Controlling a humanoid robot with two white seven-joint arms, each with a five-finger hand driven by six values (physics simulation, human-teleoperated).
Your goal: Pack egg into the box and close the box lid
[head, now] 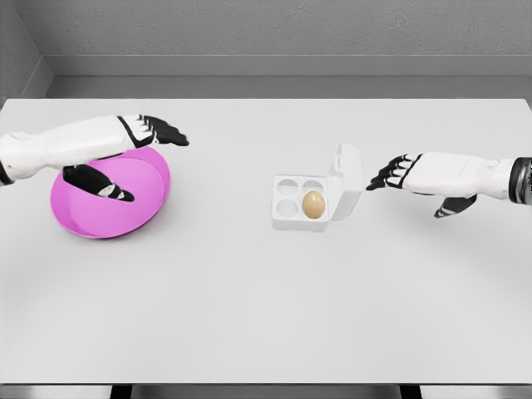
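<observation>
One egg (313, 204) we find in the near-right cup of the white box (301, 202) on the table (249, 307), lid (347, 173) raised | left hand (154, 131) over the pink plate (141, 208), fingers extended, holding nothing | right hand (403, 173) just right of the lid, fingers (384, 178) loosely spread, no contact seen.

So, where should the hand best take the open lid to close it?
Probably the lid by its free upper edge, coming from the right with the right hand. It stands almost upright on the box's right side, hinged low, so pushing leftward should fold it over the egg.
</observation>
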